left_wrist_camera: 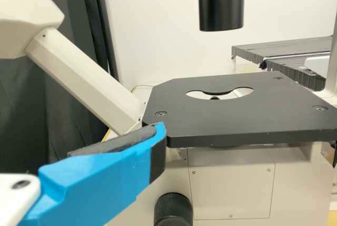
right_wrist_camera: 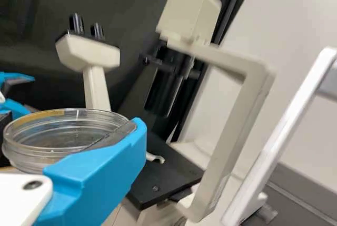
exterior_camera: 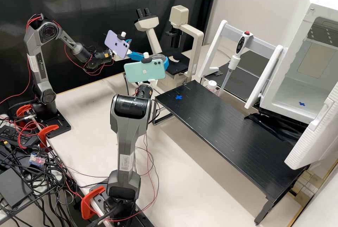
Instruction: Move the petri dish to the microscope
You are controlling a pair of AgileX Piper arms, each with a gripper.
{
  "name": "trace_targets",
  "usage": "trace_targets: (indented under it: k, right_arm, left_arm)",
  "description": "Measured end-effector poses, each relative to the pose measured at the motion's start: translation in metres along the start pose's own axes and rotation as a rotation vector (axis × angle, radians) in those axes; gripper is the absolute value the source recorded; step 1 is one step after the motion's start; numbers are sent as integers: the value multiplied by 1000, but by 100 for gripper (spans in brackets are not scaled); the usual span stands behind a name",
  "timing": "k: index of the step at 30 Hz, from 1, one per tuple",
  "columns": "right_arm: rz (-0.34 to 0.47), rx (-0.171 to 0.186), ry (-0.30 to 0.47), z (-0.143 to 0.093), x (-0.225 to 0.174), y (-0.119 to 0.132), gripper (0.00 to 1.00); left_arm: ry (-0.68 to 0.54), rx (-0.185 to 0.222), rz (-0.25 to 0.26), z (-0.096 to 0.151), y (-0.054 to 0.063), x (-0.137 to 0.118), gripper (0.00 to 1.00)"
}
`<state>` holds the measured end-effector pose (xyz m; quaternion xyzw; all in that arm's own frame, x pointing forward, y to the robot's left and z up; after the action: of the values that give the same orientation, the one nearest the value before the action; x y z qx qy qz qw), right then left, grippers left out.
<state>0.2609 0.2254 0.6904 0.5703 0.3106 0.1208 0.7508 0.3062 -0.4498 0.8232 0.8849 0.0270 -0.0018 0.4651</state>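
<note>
Just left of the microscope [exterior_camera: 199, 43] in the high view, my right gripper [exterior_camera: 162, 61] holds the petri dish [exterior_camera: 158, 56] off the bench. My left gripper [exterior_camera: 136, 48], fingers spread, is beside it farther left. The right wrist view has the clear round dish [right_wrist_camera: 63, 139] against the pad of my right gripper [right_wrist_camera: 122, 143], whose far finger is hidden. Behind them is the black microscope stage [right_wrist_camera: 166, 176]. One blue finger of my left gripper [left_wrist_camera: 152, 141] stands beside the stage [left_wrist_camera: 242, 120] in the left wrist view; a cut-out opening shows in the stage.
A long black raised platform [exterior_camera: 225, 128] with a blue cross stands right of my right arm. Behind it are a pipette [exterior_camera: 232, 59] on a white-framed rack and a small white bottle [exterior_camera: 211, 85]. A white chamber [exterior_camera: 302, 43] with its door open is at the right.
</note>
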Motion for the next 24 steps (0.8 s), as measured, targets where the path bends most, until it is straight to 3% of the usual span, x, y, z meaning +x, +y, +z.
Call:
trace_targets:
  k: [14, 24]
  right_arm:
    - [-105, 111, -189, 34, 94, -18, 0]
    - [-104, 168, -224, 44, 129, -22, 0]
  left_arm:
    - [0, 0, 0, 0, 0, 0, 100]
    - [0, 0, 0, 0, 0, 0, 100]
